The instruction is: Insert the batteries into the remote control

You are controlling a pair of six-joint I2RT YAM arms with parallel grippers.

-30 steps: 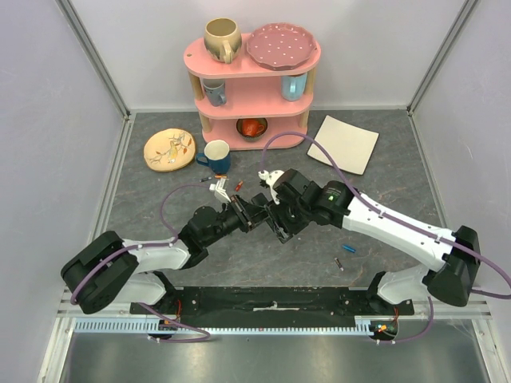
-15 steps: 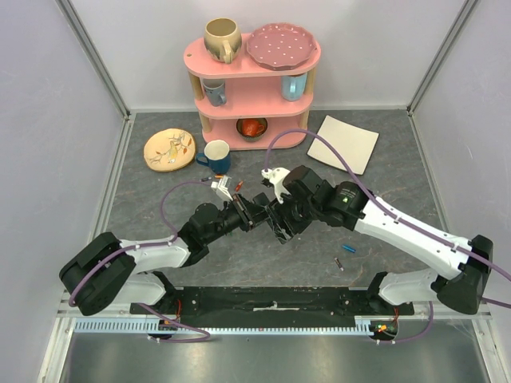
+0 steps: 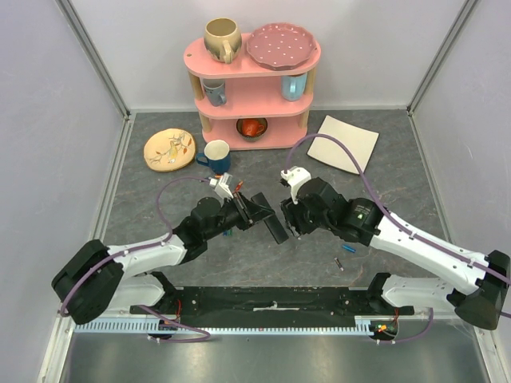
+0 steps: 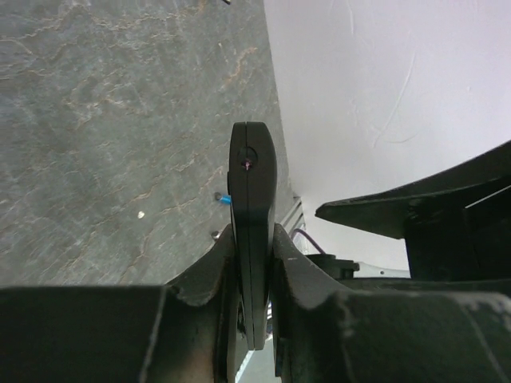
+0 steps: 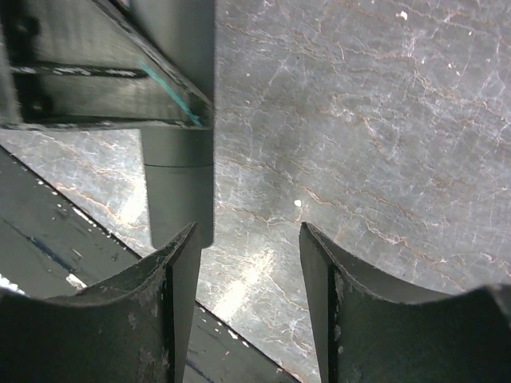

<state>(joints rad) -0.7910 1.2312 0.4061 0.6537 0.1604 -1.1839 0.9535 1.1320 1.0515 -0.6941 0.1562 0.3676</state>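
Pinching a slim black remote control [image 4: 252, 183] edge-on in the left claw [image 4: 252, 239], right claw [image 5: 247, 239] spread empty alongside, risking a twist loose under any push.

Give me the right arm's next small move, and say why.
Probably swing the right gripper, open and empty, toward the blue battery lying on the table beside its arm, then lower over it. The left gripper is clamped on the remote control, though its battery cover still seems shut, and no cell is in hand yet.
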